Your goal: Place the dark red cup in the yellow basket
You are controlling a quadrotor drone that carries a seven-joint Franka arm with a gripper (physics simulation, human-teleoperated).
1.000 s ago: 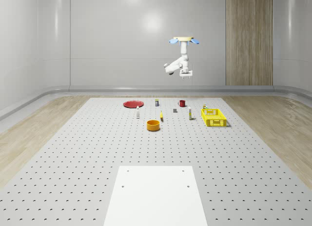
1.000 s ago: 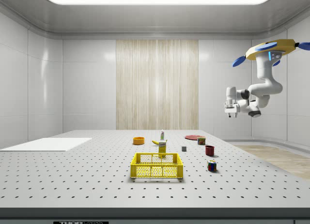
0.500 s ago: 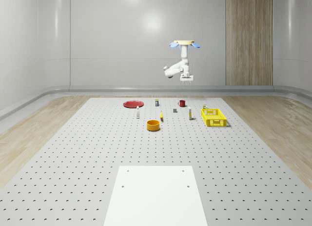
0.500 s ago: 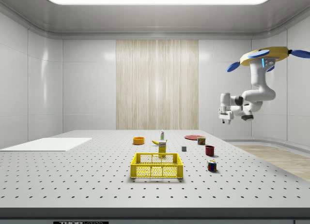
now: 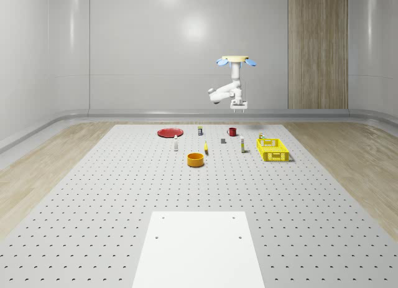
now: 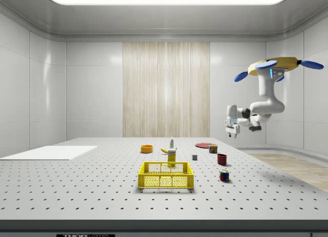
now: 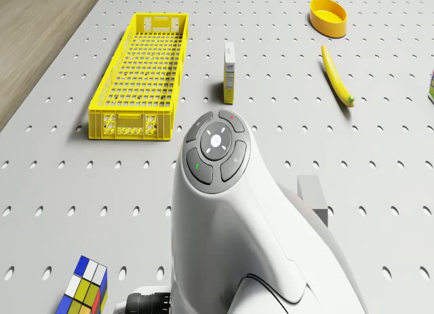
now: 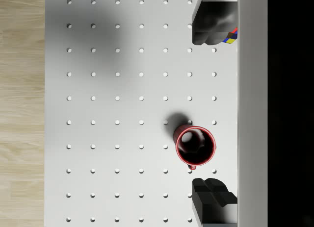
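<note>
From the side I see my drone [image 6: 278, 68] hovering high above the dark red cup [image 6: 222, 158]; the wrist view shows jaws spread wide, cup [image 8: 195, 146] upright between them, ungrasped.

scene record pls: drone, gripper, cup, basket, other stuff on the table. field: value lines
drone: hovering high over the table's far end, near the cup
gripper: open, empty, well above the table, pointing down
dark red cup: upright on the table, below and between the fingers in the wrist view, untouched
yellow basket: on the table, apart from the cup; nothing seen inside
other items: orange bowl, banana, red plate, colour cube, small carton
task state: cup not yet grasped
</note>
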